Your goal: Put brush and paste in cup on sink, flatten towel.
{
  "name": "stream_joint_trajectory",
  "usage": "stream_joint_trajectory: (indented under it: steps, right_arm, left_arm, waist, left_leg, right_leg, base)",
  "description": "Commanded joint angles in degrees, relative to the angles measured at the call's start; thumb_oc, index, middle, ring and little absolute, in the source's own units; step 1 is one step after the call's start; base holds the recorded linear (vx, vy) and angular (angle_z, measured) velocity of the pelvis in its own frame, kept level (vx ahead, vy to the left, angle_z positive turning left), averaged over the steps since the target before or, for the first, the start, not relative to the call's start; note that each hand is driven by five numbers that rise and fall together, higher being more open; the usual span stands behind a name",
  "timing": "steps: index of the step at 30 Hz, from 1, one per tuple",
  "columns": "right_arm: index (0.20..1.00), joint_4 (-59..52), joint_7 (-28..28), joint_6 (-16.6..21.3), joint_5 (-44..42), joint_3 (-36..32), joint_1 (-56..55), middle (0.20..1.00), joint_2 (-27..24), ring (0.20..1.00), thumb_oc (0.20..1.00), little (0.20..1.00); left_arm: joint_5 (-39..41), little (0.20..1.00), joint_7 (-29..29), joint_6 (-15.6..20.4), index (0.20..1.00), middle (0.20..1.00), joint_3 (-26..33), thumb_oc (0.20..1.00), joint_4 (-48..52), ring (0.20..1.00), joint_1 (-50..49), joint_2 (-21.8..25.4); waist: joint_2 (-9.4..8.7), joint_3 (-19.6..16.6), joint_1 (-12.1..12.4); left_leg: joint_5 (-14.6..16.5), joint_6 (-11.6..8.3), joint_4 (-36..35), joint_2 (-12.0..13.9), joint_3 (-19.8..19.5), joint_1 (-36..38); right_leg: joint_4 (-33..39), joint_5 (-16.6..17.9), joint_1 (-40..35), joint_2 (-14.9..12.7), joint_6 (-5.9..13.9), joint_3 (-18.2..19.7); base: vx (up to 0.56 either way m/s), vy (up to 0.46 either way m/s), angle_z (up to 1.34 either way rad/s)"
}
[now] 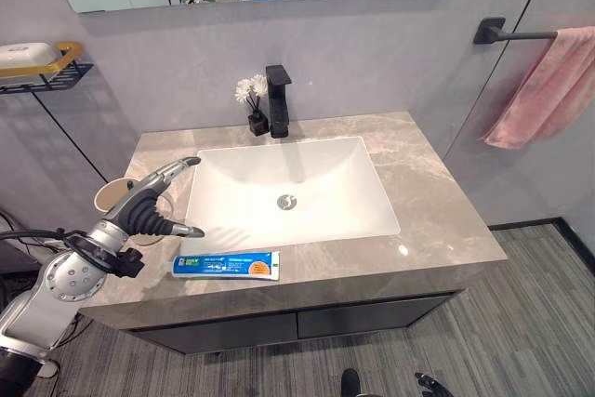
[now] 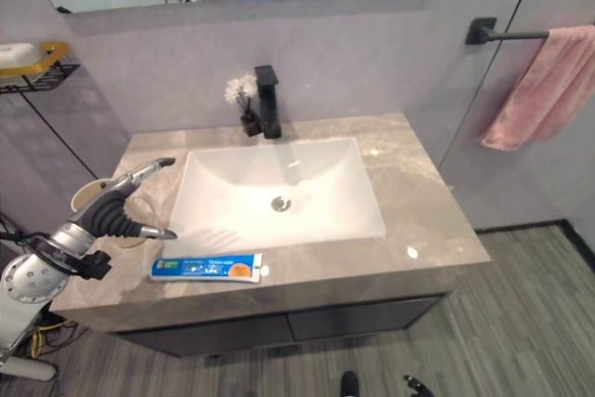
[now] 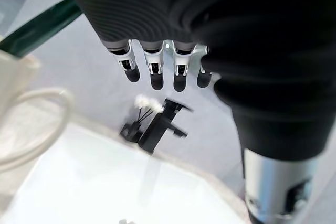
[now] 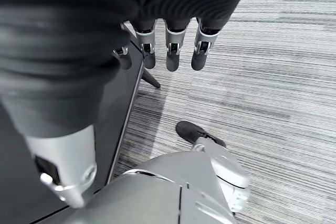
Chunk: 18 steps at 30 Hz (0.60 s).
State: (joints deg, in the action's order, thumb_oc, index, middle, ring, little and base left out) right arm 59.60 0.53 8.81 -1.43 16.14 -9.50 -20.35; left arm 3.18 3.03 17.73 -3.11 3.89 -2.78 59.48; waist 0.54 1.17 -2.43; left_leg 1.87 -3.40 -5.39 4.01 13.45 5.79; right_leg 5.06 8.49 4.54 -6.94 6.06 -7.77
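While the left hand (image 1: 149, 204) hovers open beside the cup (image 1: 110, 196), toothpaste (image 1: 226, 264) lies flat at 6 o'clock (tabletop (image 1: 428, 202) front edge); right hand (image 4: 168, 51) open, empty.

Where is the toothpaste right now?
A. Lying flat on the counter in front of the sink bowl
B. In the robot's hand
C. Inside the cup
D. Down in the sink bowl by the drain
A. The toothpaste tube lies flat on the counter along the front edge of the sink basin, apart from the cup, and the left hand beside it is open and holds nothing.
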Motion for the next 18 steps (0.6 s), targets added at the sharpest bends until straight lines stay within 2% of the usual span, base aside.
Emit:
stream_joint_trajectory:
  steps: [1,3,7,14,18]
  right_arm:
    - [1.000,-0.1,0.5,1.8,-0.4,0.3,3.3,1.000,-0.4,1.000,1.000,1.000]
    - [1.000,-0.5,0.4,1.8,0.2,0.5,3.3,1.000,-0.5,1.000,1.000,1.000]
    - [1.000,-1.1,0.4,1.7,1.0,0.6,3.0,1.000,-1.0,1.000,1.000,1.000]
    - [1.000,-2.7,0.4,1.7,2.0,0.9,2.7,1.000,-1.9,1.000,1.000,1.000]
    - [1.000,-2.0,0.3,1.8,2.4,1.1,2.7,1.000,-1.8,1.000,1.000,1.000]
  left_arm:
    - [-1.9,1.000,0.3,2.0,1.000,1.000,0.8,1.000,0.6,1.000,1.7,2.9]
    - [0.6,1.000,1.3,1.7,1.000,1.000,1.2,1.000,1.2,1.000,-0.3,1.0]
    - [-0.8,1.000,1.6,1.6,1.000,1.000,2.0,1.000,2.5,1.000,-2.1,1.1]
    - [2.7,1.000,2.5,1.4,1.000,1.000,2.5,1.000,2.0,1.000,-5.1,-1.0]
    - [2.8,1.000,3.0,1.3,1.000,1.000,2.4,1.000,2.5,1.000,-5.2,-0.8]
  waist:
    - [-1.38,1.2,-1.2]
    - [-1.35,1.6,-1.1]
    - [-1.14,2.1,-0.9]
    - [-0.68,3.0,-0.8]
    - [-0.44,3.2,-0.7]
  left_leg:
    - [-3.0,-0.71,0.4,0.5,-0.7,-2.1]
    - [-2.9,-0.57,0.4,0.4,-0.3,-2.2]
    - [-2.8,-0.49,0.4,0.1,-0.1,-2.6]
    - [-3.2,-0.44,0.4,-0.2,0.0,-3.6]
    - [-3.4,-0.48,0.4,-0.2,-0.4,-4.1]
  right_leg:
    - [-0.6,1.3,-5.5,-4.9,6.00,1.4]
    - [-0.4,1.4,-5.2,-5.1,6.02,1.7]
    - [-0.1,1.6,-4.6,-5.4,6.23,1.8]
    - [-0.1,1.9,-3.6,-5.8,6.34,1.6]
    - [-0.1,1.8,-3.4,-5.8,6.29,1.3]
  base:
    - [-0.02,0.036,-0.09]
    - [-0.03,0.029,-0.11]
    - [-0.02,0.017,-0.09]
    - [0.00,0.000,0.00]
    - [0.00,0.000,0.00]
